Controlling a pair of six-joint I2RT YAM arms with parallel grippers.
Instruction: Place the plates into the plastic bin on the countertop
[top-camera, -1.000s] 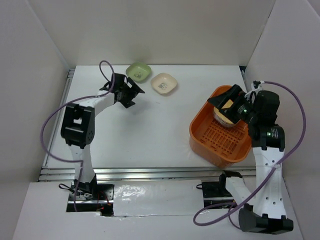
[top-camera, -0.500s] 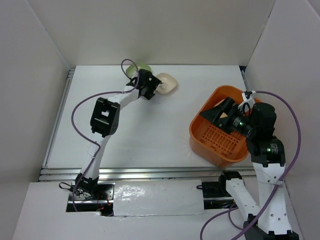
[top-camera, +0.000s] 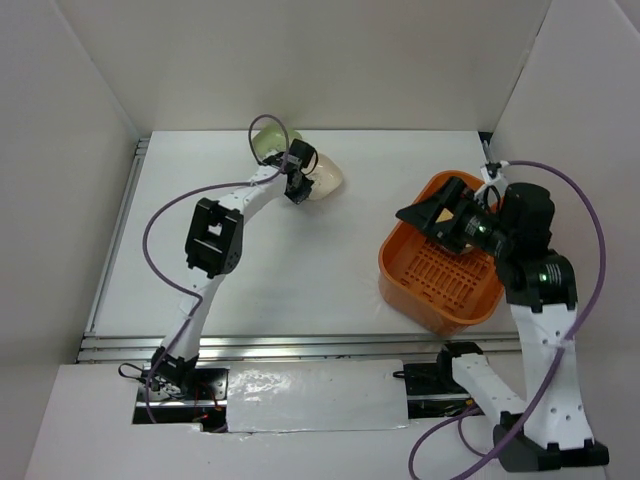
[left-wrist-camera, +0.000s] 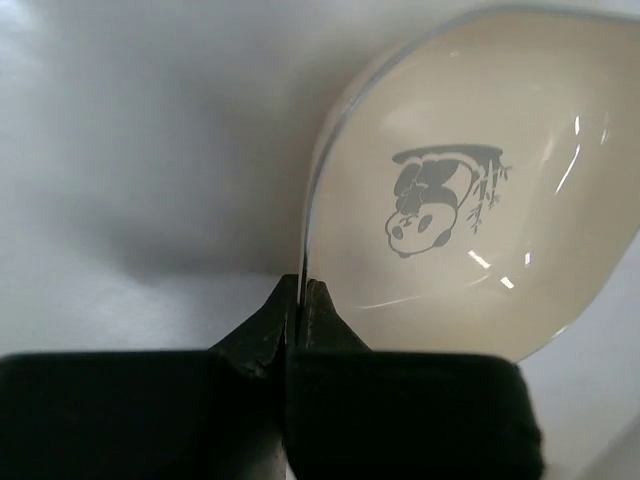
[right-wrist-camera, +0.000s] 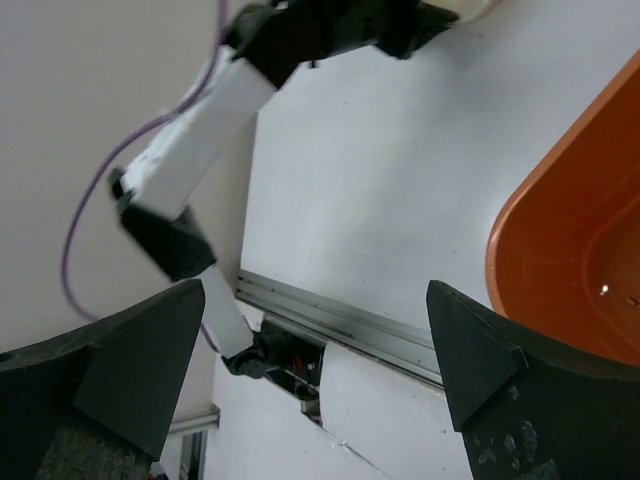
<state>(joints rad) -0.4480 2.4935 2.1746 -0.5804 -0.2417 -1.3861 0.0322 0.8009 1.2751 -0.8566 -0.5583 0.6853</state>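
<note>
Left wrist cam: left gripper (left-wrist-camera: 303, 292) clenched on cream plate (left-wrist-camera: 470, 200) by thin rim; prob stiff, glossy, slippery. Right gripper (right-wrist-camera: 315, 310) wide apart, empty.

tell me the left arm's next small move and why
Probably lift a little: the left gripper is shut on the rim of the cream rounded-square plate, low over the white countertop, and the orange plastic bin it must reach sits apart, to the right.

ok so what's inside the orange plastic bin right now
The near part of the large orange plastic bin shows only its bare slotted floor. The far part is covered by the right arm and its jaws, so a yellowish plate there can be seen only in part.
</note>
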